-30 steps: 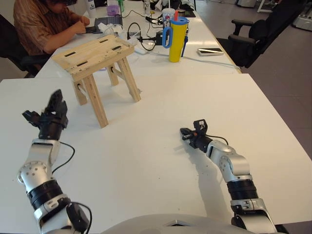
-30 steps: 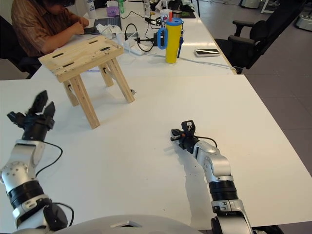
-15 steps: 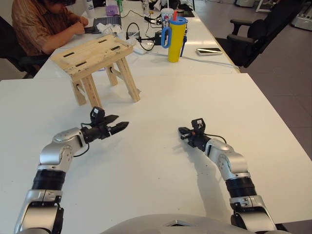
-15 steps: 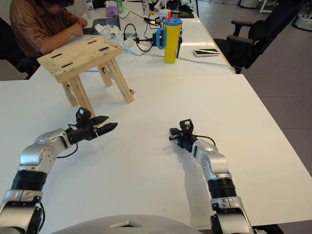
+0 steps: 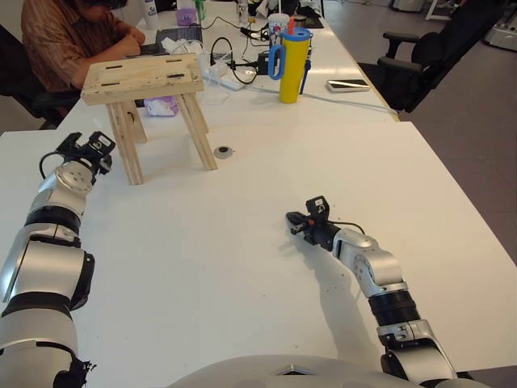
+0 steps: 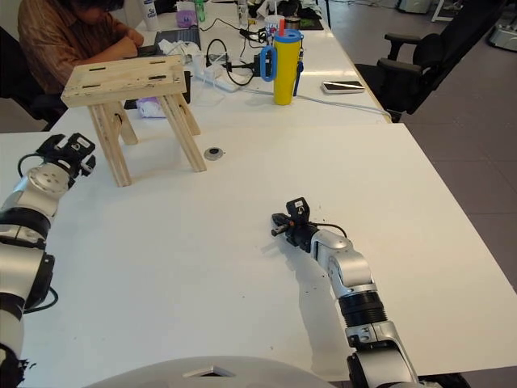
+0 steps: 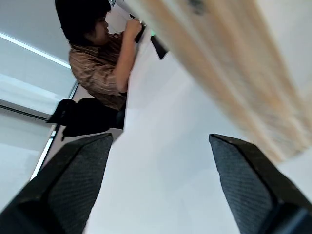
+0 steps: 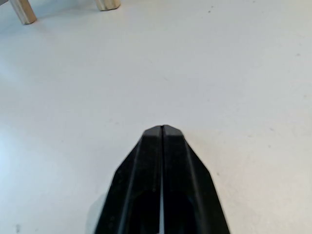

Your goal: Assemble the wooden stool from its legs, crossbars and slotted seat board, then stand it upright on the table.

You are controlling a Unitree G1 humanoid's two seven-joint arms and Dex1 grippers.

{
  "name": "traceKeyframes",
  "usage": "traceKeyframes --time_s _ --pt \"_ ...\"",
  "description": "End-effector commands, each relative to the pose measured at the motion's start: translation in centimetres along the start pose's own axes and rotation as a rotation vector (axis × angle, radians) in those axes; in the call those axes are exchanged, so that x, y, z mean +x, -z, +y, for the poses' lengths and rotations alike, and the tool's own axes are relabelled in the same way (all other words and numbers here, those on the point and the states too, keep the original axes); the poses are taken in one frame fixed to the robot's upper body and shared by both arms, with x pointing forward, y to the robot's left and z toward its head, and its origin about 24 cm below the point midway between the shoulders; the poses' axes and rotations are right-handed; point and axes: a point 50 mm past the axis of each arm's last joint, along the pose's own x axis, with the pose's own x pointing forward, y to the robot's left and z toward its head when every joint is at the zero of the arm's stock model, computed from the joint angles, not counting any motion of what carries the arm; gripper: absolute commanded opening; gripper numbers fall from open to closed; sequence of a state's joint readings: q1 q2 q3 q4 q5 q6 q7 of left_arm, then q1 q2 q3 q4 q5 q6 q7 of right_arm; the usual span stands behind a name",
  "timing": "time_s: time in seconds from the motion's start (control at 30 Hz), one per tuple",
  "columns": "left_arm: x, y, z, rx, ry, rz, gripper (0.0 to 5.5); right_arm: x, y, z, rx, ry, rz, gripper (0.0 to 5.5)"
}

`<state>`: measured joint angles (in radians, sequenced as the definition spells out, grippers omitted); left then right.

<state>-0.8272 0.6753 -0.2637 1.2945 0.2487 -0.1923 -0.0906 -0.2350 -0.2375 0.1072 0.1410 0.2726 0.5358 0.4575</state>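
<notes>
Left claw point(image 5: 89, 146): mine, spread wide, held above the white surface point(image 5: 242, 275) at the far left, just beside the stool point(image 5: 144, 78). In the left wrist view its two dark ribbed fingers point(image 7: 78, 185) stand well apart, and the pale wood of the nearest leg point(image 5: 129, 153) runs past beyond the gap; I see no finger touching it.

Right claw point(image 5: 292, 220): mine, pressed together with the tips meeting in one line point(image 8: 162, 127), low over the surface near its middle and well apart from the stool, pinching nothing.

Stool: assembled and upright on all four legs at the far left of the surface. The slotted seat board point(image 6: 121, 79) lies level on top.

Small dark round disc point(image 5: 223, 151): on the surface, near the stool's leg on my right.

Yellow tumbler point(image 5: 292, 69) with blue lid and handle, and a phone point(image 5: 348, 85): farther back, on the adjoining surface
</notes>
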Motion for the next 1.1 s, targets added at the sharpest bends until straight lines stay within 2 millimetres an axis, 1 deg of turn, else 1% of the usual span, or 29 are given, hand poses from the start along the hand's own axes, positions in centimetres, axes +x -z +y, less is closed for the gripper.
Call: traceKeyframes --time_s 0.03,0.07,0.1,0.17,0.2,0.23,0.3,0.33,0.37,0.43,0.5,0.57,0.63,0.77,0.97,1.1 --pt "-0.6 0.5 -3.4 -0.191 -0.030 -0.099 3.64 0.5 -1.7 -0.7 -0.003 0.028 -0.076 0.00" --pt "-1.0 0.7 -3.7 -0.249 -0.067 -0.134 3.64 0.6 -2.3 -0.7 -0.002 0.031 -0.107 0.00" --pt "-1.5 0.4 -4.2 -0.344 -0.108 -0.202 3.64 0.8 -3.2 -0.8 -0.006 0.038 -0.159 0.00" --pt "-2.7 -0.6 -4.9 -0.496 -0.158 -0.308 3.64 1.0 -4.7 -1.0 -0.017 0.058 -0.238 0.00" --pt "-3.3 -1.8 -5.5 -0.590 -0.154 -0.378 3.64 1.2 -5.5 -1.1 -0.042 0.086 -0.275 0.00" --pt "-3.8 -3.1 -6.0 -0.643 -0.126 -0.441 3.64 1.4 -6.2 -1.3 -0.059 0.113 -0.307 0.00" --pt "-4.5 -6.3 -7.0 -0.793 -0.052 -0.544 3.64 1.6 -7.4 -1.5 -0.082 0.172 -0.363 0.00" --pt "-4.7 -7.8 -7.2 -0.834 -0.022 -0.585 3.64 1.8 -8.0 -1.6 -0.090 0.195 -0.392 0.00" --pt "-4.7 -9.1 -7.3 -0.890 -0.016 -0.608 3.64 2.0 -8.4 -1.7 -0.087 0.213 -0.414 0.00" --pt "-4.6 -10.4 -7.4 -0.965 -0.007 -0.601 3.64 2.3 -8.9 -2.0 -0.074 0.245 -0.444 0.00" --pt "-4.3 -11.8 -7.0 -0.958 -0.039 -0.594 3.64 2.3 -9.7 -2.2 -0.064 0.250 -0.504 0.00" --pt "-4.2 -13.0 -6.4 -0.978 -0.050 -0.613 3.64 2.1 -10.3 -2.6 -0.011 0.242 -0.560 0.00" --pt "-4.2 -13.5 -6.4 -0.969 -0.042 -0.623 3.64 2.2 -10.5 -2.8 0.023 0.242 -0.588 0.00" --pt "-4.3 -14.1 -7.2 -0.941 -0.040 -0.637 3.64 3.1 -10.7 -2.4 0.046 0.208 -0.590 0.00" --pt "-4.4 -15.9 -8.6 -0.946 -0.046 -0.670 3.64 4.2 -11.1 -1.9 0.067 0.166 -0.600 0.00" --pt "-4.2 -16.5 -8.6 -0.919 -0.104 -0.687 3.64 4.4 -10.9 -2.2 0.078 0.173 -0.608 0.00"
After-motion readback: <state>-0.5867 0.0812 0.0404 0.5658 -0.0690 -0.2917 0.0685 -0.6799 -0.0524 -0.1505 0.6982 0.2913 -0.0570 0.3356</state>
